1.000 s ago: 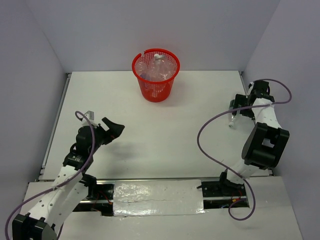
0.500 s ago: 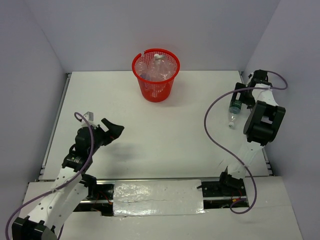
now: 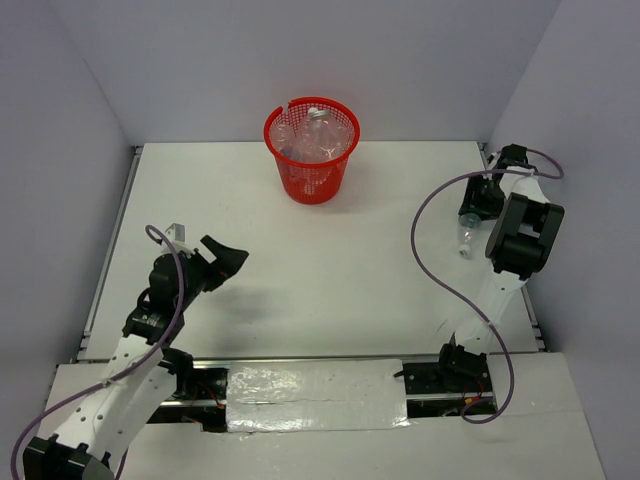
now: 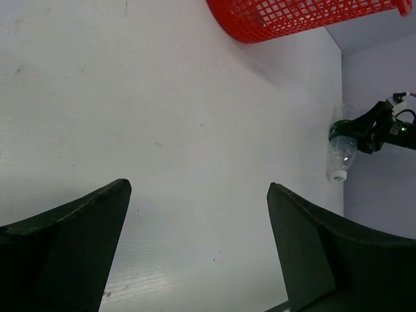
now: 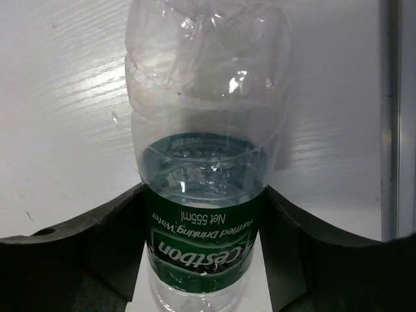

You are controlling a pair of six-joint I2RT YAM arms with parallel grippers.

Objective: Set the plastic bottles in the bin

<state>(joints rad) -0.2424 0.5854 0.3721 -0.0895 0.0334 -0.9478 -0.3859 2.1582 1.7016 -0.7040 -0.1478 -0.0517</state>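
Note:
The red mesh bin [image 3: 312, 185] stands at the back middle of the table with several clear plastic bottles [image 3: 318, 135] inside it. Another plastic bottle [image 5: 205, 130], clear with a green label, lies by the right table edge [image 3: 465, 235], its white cap pointing toward the near side. My right gripper [image 5: 203, 195] is shut on its labelled middle, with both fingers [image 5: 123, 221] pressed against the label. In the left wrist view that bottle [image 4: 339, 156] and the bin [image 4: 292, 16] show far off. My left gripper [image 4: 198, 188] hovers open and empty over the near left of the table [image 3: 232, 258].
A raised rail [image 3: 488, 160] runs along the table's right edge, just beside the held bottle. Grey walls close off the back and both sides. A purple cable [image 3: 425, 250] loops left of the right arm. A foil-covered strip [image 3: 315, 395] lies between the arm bases.
My right arm has stretched toward the far right edge, and its jaws have closed from wide open onto the green-labelled bottle. The left arm has stayed still.

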